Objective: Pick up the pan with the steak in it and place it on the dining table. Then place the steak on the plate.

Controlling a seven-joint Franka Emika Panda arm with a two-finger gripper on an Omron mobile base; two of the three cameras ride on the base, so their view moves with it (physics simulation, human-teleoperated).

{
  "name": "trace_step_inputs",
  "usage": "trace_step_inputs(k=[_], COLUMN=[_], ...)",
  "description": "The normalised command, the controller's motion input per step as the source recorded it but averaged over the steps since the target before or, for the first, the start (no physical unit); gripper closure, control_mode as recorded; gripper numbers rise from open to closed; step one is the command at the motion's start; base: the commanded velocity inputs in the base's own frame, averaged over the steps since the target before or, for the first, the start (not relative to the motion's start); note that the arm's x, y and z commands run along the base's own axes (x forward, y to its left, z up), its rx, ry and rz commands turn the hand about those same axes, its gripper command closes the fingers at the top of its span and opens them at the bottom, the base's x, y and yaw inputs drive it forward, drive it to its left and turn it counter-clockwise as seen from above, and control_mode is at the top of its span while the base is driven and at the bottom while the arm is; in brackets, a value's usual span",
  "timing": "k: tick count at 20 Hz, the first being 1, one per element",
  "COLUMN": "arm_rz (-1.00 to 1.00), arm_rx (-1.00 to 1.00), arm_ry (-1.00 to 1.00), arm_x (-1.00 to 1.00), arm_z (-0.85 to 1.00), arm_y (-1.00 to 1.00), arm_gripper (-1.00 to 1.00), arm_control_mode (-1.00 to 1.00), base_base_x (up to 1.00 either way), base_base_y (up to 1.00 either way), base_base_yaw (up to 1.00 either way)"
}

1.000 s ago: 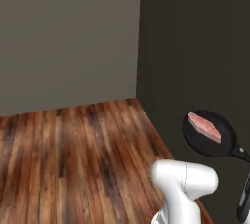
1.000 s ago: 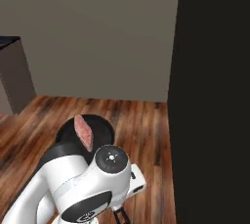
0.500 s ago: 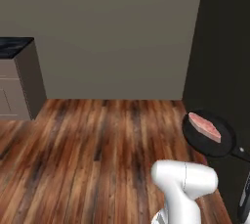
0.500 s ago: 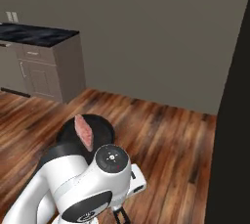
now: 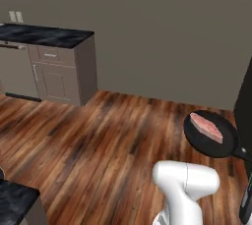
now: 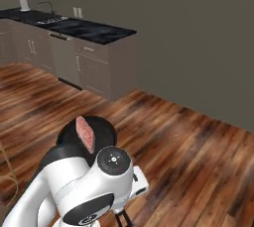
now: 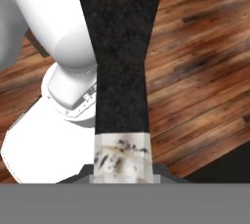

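Wood floor (image 5: 98,140), grey wall (image 5: 162,32), cabinets (image 6: 94,72) (black-topped).

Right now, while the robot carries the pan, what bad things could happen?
The steak lies loose in the pan, near its rim, so a sharp turn might slide it onto the wooden floor. The gripper holds just the handle, so the pan might tip or twist.

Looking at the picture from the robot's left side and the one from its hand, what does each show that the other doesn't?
The left base view shows the round bowl of the pan carried in the air with the steak lying in it, and a black-topped counter on brown cabinets by the wall. The hand view shows the pan's long black handle close up, running out from its pale end at the gripper. Both show the pan and the wood floor.
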Motion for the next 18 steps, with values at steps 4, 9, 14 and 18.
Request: trace_step_inputs(k=[4,9,14,18], arm_rz=[0.0,0.0,0.0,0.0], arm_rx=[0.0,0.0,0.0,0.0], arm_ry=[0.0,0.0,0.0,0.0], arm_x=[0.0,0.0,0.0,0.0], arm_z=[0.0,0.0,0.0,0.0], arm_y=[0.0,0.0,0.0,0.0], arm_gripper=[1.0,1.0,1.0,1.0], arm_control_mode=[1.0,1.0,1.0,1.0], base_base_x=[-0.04,-0.05,-0.08,-0.04], base_base_y=[0.0,0.0,0.0,0.01], base_base_yaw=[0.48,0.47,0.46,0.43])
